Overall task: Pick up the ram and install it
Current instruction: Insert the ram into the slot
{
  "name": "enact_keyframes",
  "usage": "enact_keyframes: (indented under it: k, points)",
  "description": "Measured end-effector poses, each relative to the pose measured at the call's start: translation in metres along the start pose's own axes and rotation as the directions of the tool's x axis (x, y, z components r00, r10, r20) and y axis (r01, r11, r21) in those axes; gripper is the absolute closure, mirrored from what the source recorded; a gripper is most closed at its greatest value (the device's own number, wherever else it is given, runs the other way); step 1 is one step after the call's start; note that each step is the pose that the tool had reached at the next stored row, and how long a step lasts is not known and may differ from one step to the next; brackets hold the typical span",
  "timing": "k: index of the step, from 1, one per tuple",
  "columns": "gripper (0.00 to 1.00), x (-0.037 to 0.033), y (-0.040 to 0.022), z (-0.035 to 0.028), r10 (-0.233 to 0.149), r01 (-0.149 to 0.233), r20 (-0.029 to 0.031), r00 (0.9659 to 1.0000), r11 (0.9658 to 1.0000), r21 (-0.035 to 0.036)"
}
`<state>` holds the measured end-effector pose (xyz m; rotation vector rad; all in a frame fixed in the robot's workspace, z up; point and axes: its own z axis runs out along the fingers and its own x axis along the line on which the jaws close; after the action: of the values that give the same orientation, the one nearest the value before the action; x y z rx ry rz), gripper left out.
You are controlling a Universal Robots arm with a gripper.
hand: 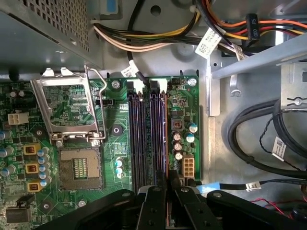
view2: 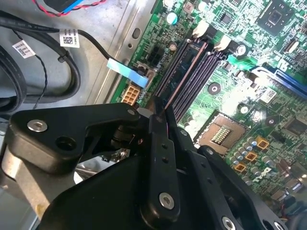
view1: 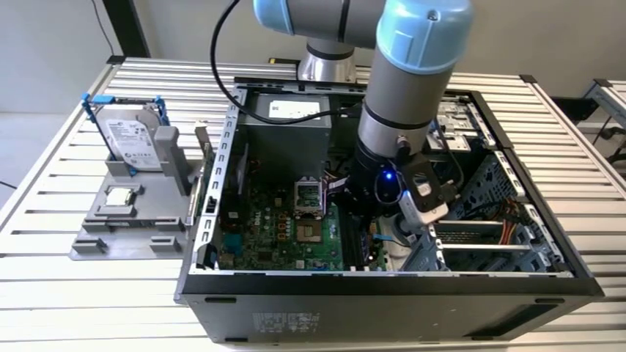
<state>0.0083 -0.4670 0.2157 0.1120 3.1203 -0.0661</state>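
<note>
Open computer case (view1: 547, 242); one gripper (view2: 160, 112) pressing one ram (view2: 184, 72) into slot.

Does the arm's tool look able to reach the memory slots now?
Probably yes: the tool, shut on the ram, is right at the memory slots, and the cables lie beside them, not across.

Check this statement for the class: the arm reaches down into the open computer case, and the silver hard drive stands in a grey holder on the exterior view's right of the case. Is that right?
Not quite. The exterior view shows the hard drive standing in the grey holder on that view's left of the computer case, not its right. The arm does reach down into the open case.
</note>
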Motion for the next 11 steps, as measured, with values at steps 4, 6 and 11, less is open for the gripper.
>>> enact_keyframes:
  k: [4,6,11]
  points:
    - [1.00,0.0001,0.0019,0.0018,0.000,0.000,0.0003,1.0000,1.0000,0.0053]
    - [1.00,0.0002,0.0019,0.0026,0.000,0.000,0.0003,1.0000,1.0000,0.0056]
    - [1.00,0.0002,0.0020,0.0031,0.000,0.000,0.0004,1.0000,1.0000,0.0054]
